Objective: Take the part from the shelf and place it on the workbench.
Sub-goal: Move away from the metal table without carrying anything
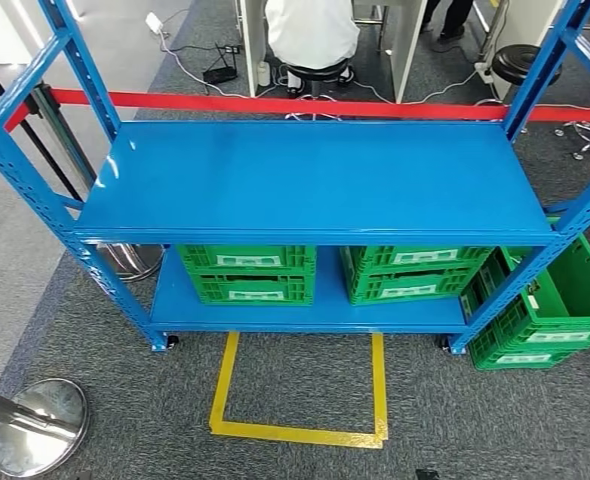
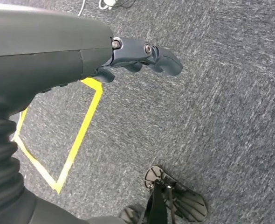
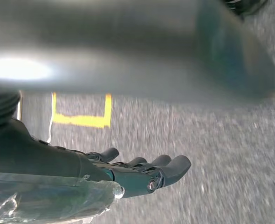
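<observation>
Standing in front of the robot in the head view is a blue metal shelf (image 1: pixel 315 180), and its upper board is lying bare and shiny under the light. On the lower board two stacks of green crates (image 1: pixel 248 273) are sitting side by side, with a gap between them, and each is carrying white labels on its front. More green crates (image 1: pixel 556 315) are standing on the carpet just beside the right post of the shelf, one of them tilted. A yellow tape outline (image 1: pixel 299 425) is marking a square on the grey carpet (image 1: pixel 126 400) directly before the shelf. A red barrier belt (image 1: pixel 277 103) is running behind the shelf, and a chrome post base (image 1: pixel 39 425) is resting on the carpet at the lower left. Behind the belt a person in a white top (image 1: pixel 311 30) is sitting on a stool. In the left wrist view the left hand (image 2: pixel 143 58) is hanging over the carpet, its fingers stretched out and holding nothing. In the right wrist view the right hand (image 3: pixel 143 170) is also hanging above the carpet with fingers straight and side by side, gripping nothing; something clear and glossy is lying along the wrist, too blurred to name. I cannot tell where the part is.
</observation>
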